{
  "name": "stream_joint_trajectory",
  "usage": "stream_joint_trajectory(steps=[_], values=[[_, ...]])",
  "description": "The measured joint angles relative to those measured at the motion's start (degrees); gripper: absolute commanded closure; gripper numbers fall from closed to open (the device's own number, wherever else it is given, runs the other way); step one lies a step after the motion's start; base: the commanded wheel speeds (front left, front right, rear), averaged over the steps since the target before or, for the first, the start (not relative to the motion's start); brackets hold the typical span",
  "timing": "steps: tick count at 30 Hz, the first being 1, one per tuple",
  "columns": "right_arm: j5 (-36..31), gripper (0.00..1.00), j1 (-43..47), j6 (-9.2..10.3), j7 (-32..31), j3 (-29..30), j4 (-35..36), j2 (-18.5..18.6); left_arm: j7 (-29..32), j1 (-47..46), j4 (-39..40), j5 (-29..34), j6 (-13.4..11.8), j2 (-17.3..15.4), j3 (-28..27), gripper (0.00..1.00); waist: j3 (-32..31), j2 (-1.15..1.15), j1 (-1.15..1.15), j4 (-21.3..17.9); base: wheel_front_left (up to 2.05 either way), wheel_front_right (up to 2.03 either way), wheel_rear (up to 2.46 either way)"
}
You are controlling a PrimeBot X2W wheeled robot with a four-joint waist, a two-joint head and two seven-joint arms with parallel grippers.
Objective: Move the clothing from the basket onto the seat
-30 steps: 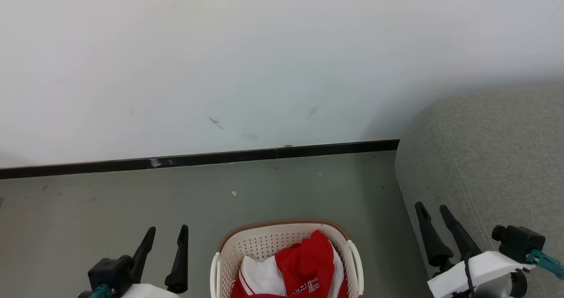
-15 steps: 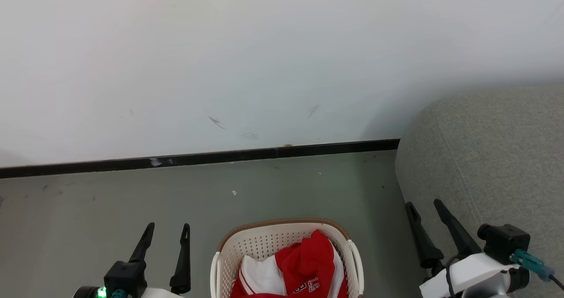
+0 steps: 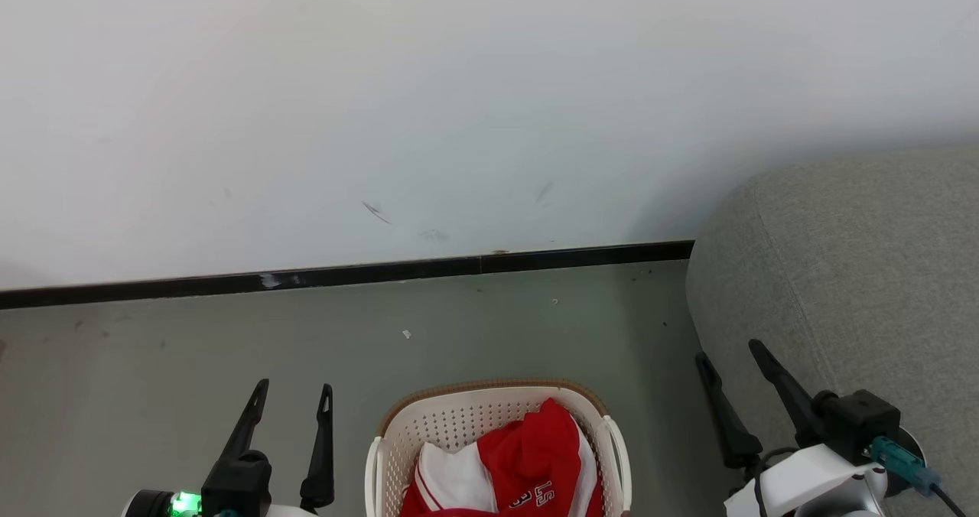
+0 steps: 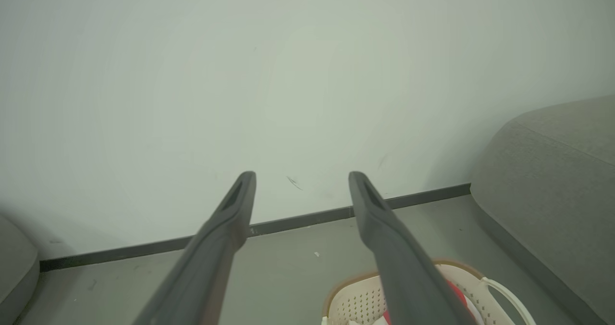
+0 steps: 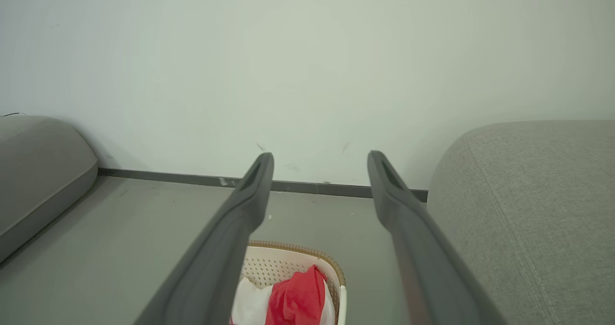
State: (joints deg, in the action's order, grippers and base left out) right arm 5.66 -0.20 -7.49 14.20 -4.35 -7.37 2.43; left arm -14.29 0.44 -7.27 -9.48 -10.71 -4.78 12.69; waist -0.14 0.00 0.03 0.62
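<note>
The cream basket [image 3: 459, 417] with its brown rim stands on the floor at the bottom middle of the head view, and red-and-white clothing [image 3: 528, 456] is heaped inside it. The grey seat [image 3: 857, 272] rises to the basket's right. My left gripper [image 3: 294, 398] hovers left of the basket, open and empty. My right gripper [image 3: 726, 360] is open and empty over the seat's near edge. The left wrist view shows the basket [image 4: 355, 301] low down, behind my right-hand finger. In the right wrist view the clothing [image 5: 298, 296] lies between the fingers, with the seat [image 5: 528, 195] at right.
A white wall [image 3: 459, 104] with a black baseboard [image 3: 344, 276] closes the far side of the grey floor [image 3: 489, 326]. A second grey cushion [image 5: 38, 166] lies at the left of the right wrist view.
The left gripper has hardly moved; the right one has shifted left. Each wrist has rolled a little, and both stay open. The basket and clothing have not moved.
</note>
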Motion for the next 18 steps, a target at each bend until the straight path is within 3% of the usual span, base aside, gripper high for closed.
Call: stream_joint_trajectory(steps=[18], values=[[1.48,0.00,0.09,0.00,0.00,1.34,0.01,-0.05,0.08,-0.19,-1.48,-2.09,-0.32,0.62,-1.88,0.00,0.10,0.00,0.00,-0.48,0.00,0.00,0.00]])
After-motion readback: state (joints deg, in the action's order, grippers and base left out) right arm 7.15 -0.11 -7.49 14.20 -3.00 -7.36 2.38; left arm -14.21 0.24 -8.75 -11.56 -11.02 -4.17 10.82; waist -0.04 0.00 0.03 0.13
